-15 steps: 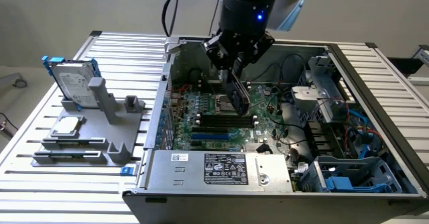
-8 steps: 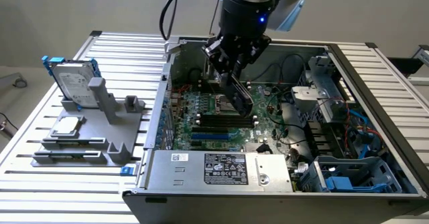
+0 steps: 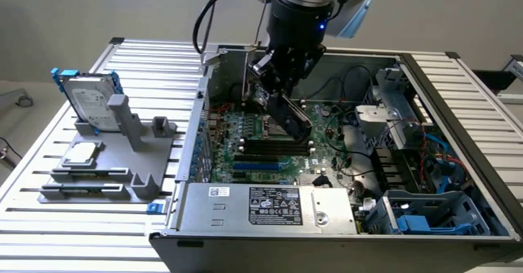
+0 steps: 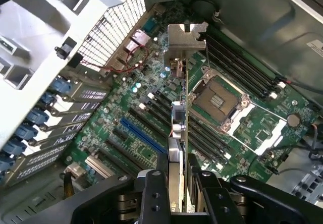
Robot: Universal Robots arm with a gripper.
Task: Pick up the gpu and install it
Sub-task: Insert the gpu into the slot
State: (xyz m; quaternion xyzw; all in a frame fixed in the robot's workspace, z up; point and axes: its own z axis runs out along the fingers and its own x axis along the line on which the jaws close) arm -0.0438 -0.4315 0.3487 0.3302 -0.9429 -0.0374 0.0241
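My gripper [image 4: 179, 200] is clamped on the gpu [image 4: 182, 128] (silver bracket [image 4: 186, 38] farthest from the wrist). I hold it edge-on above the motherboard [image 4: 262, 129].

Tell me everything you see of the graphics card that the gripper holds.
The graphics card is a thin green board with a black cover on one face and a silver metal bracket at one end. The gripper is shut on the opposite end, pressing both faces. The card hangs tilted above the motherboard inside the open computer case, not yet in a slot.
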